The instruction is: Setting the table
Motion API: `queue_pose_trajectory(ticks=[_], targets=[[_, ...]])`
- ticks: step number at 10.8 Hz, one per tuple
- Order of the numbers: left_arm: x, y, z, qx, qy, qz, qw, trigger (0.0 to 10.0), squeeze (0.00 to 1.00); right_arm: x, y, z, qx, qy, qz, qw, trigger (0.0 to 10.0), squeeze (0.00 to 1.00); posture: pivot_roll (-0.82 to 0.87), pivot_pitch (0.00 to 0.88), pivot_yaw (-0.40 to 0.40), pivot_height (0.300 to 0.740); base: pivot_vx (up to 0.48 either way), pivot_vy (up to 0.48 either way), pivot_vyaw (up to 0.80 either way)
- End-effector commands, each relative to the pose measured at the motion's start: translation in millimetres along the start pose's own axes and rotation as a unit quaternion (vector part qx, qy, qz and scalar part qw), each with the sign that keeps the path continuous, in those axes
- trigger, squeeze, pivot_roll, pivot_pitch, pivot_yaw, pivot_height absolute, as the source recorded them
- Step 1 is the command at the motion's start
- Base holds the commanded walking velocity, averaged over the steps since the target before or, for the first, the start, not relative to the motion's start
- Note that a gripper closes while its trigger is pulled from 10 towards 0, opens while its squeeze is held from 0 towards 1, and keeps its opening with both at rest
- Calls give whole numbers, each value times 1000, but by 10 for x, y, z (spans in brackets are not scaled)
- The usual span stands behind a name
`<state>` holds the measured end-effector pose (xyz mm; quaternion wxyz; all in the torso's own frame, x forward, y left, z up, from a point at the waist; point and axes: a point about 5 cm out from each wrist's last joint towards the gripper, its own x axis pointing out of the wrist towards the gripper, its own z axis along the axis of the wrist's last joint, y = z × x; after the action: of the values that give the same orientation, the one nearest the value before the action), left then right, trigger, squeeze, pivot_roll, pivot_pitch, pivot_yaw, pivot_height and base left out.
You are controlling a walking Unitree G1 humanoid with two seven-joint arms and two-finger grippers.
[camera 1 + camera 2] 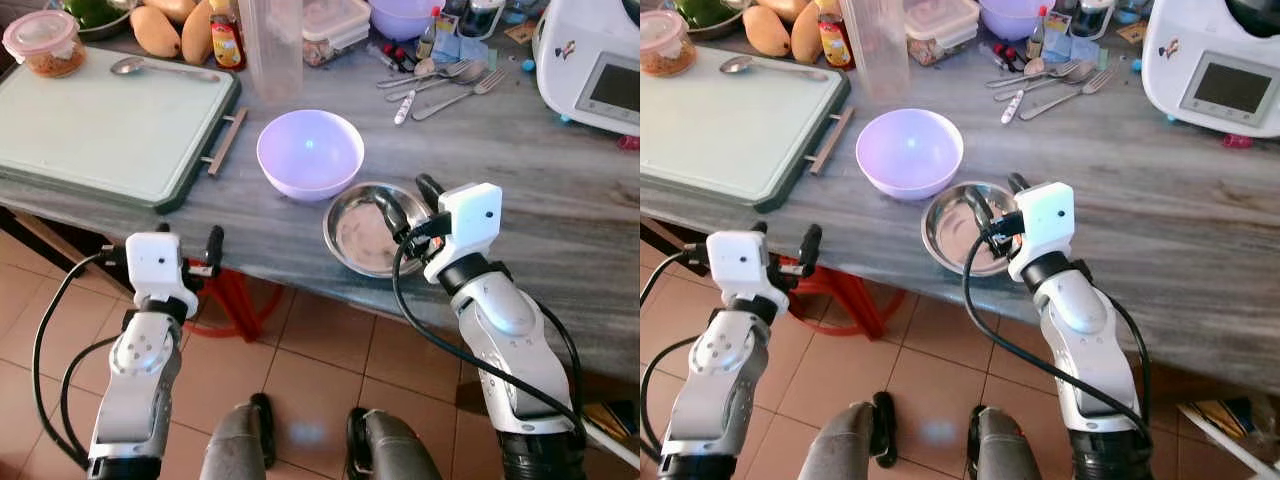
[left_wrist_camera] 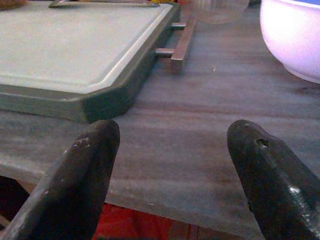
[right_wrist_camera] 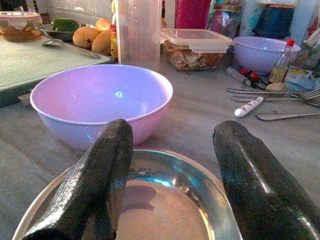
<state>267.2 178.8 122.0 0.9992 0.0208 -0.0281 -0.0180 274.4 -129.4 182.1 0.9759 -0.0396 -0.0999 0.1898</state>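
Right over the steel dish [image 1: 370, 238] hangs the right gripper [image 1: 410, 205], fingers spread wide, empty, tips low above the dish's shallow floor. Just beyond those tips sits the lilac bowl [image 1: 310, 152], touching or nearly touching the dish's far rim. Farther out, spoons and forks [image 1: 440, 82] lie loose on the grey table [image 1: 560, 200]. To do this well, I'd say straddle the near rim with one finger inside and one outside, pinch firmly, lift level, and keep clear of the bowl. The left gripper [image 1: 190, 262] waits wide open at the table edge, short of the green tray [image 1: 110, 130].
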Motion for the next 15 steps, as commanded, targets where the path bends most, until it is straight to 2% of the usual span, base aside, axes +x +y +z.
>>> queue_pose_trajectory(ticks=[1,3,5,7,9,10,11,12,13,14,15], targets=[[-26,17,-61,3,15,7,1000,10000,0,-36,-3,20,-7,-8,-8,1000,10000,0,-46,179,-4,740,-281,0,0],[-24,-10,-62,0,15,4,1000,10000,0,-19,-60,-15,-19,-5,-37,999,10000,0,-43,173,-2,740,-279,0,0],[-24,-42,-63,-6,16,-3,1000,10000,0,-5,-120,9,6,-17,-69,997,10000,0,-43,171,0,740,-274,0,0],[-33,-109,-71,-12,16,-10,1000,10000,0,-25,-188,-48,-1,-3,-98,995,10000,0,-43,168,-3,740,-276,0,0],[-35,-127,-70,-16,17,-10,1000,10000,0,10,-160,-163,-33,34,-118,992,10000,0,-48,181,-5,740,-272,0,0],[-41,-139,-71,-16,17,-13,1000,10000,0,7,-145,-185,-13,43,-125,991,10000,0,-47,182,-11,740,-274,0,0],[-50,-139,-81,-16,19,-15,1000,10000,0,-15,-140,-219,-15,45,-136,990,10000,0,-43,174,-12,740,-274,0,0],[-56,-127,-81,-15,20,-16,1000,10000,0,-85,-176,-331,-6,70,-161,984,10000,0,-39,171,-9,740,-270,0,0],[-57,-122,-88,-16,22,-17,999,10000,0,-132,-186,-396,33,79,-172,981,10000,0,-39,160,3,740,-274,0,0],[-62,-142,-108,-18,26,-18,999,10000,0,-144,-190,-404,23,75,-169,982,10000,839,-41,155,7,740,-270,0,0],[-71,-169,-145,-26,34,-17,999,10000,0,-134,-194,-417,22,73,-169,983,10000,988,-43,145,13,740,-270,0,0]])
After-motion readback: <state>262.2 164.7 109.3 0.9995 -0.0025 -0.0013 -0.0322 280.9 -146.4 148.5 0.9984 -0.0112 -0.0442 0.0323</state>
